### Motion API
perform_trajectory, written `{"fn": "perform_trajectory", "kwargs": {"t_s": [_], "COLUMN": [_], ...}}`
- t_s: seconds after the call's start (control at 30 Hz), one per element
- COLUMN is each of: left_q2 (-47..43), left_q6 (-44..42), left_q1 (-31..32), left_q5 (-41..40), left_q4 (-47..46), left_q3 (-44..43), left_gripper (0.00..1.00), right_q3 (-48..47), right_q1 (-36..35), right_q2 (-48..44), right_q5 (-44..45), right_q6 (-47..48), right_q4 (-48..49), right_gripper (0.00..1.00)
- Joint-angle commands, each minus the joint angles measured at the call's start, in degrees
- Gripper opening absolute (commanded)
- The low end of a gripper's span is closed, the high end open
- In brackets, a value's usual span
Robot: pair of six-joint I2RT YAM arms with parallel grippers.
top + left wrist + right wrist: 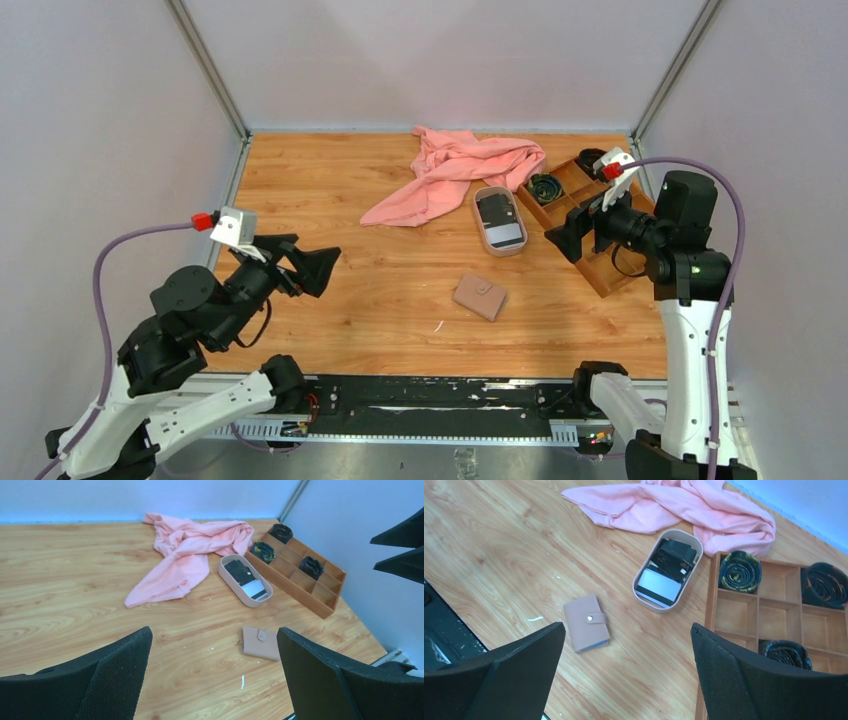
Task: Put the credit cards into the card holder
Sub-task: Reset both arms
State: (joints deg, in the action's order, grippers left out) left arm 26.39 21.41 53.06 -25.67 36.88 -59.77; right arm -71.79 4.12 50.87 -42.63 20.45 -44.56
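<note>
The pinkish-tan card holder [480,296] lies closed, snap tab fastened, flat on the wooden table near the middle front; it also shows in the left wrist view [261,643] and the right wrist view [585,622]. The dark credit cards [499,218] lie stacked in the oval pink-rimmed tray [481,233], seen too in the left wrist view [245,578] and the right wrist view [665,570]. My left gripper [312,264] is open and empty, raised at the left. My right gripper [569,232] is open and empty, raised right of the tray.
A crumpled pink cloth [450,170] lies at the back, touching the oval tray's far end. A brown compartment tray [585,205] with rolled dark belts sits at the right, under my right arm. Small white specks [438,326] lie near the front edge.
</note>
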Motion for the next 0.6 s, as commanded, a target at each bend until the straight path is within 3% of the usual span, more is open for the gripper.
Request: {"fn": "perform_trajectory", "kwargs": {"t_s": [0.0, 0.2, 0.3, 0.4, 0.57], "left_q2": [4.32, 11.20, 13.50, 16.08, 20.23], "left_q6": [-5.22, -7.31, -7.08, -5.84, 0.20], "left_q1": [-0.24, -0.60, -4.85, -18.84, -46.02], "left_q5": [-2.88, -4.68, -2.03, 11.37, 46.34], "left_q4": [5.29, 5.63, 3.97, 1.09, -6.28], "left_q3": [-6.61, -11.58, -11.77, -9.56, -1.41], "left_gripper": [1.00, 1.00, 1.00, 1.00, 1.00], "right_q3": [-2.86, -3.94, -3.07, -1.51, 0.73], "right_q1": [0.89, 0.85, 0.89, 0.89, 0.98], "right_q2": [-1.14, -2.21, -3.18, -4.16, -6.09], "right_q5": [-5.56, -4.57, -3.45, -2.83, 2.63], "right_q6": [-3.27, -4.46, -4.65, -5.33, -6.74], "right_q4": [-1.11, -1.06, -0.77, 0.08, 2.06], "right_gripper": [1.00, 1.00, 1.00, 1.00, 1.00]}}
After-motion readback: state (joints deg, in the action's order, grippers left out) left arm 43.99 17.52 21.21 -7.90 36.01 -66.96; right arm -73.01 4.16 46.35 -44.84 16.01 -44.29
